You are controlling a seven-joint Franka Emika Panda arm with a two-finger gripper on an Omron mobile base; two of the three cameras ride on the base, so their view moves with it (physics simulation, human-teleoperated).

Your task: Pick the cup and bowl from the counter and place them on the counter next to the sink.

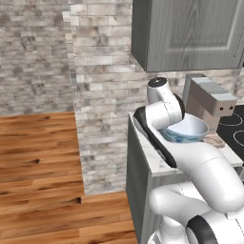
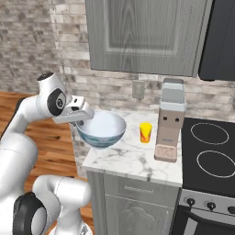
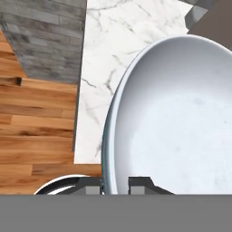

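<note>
My claw [image 3: 116, 183] pinches the near rim of the bowl [image 2: 102, 129], holding it mouth-up, slightly tilted, above the counter [image 2: 133, 160] edge. The cup [image 2: 145, 132] stands upright beside it (grey appliance [image 2: 170, 120] just beyond, then stovetop [image 2: 212, 156]).

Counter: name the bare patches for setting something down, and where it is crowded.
Free: the counter front strip, between the bowl and the stove. Crowded: the back, where the cup and coffee machine stand close; the tool grips the bowl's rim.
</note>
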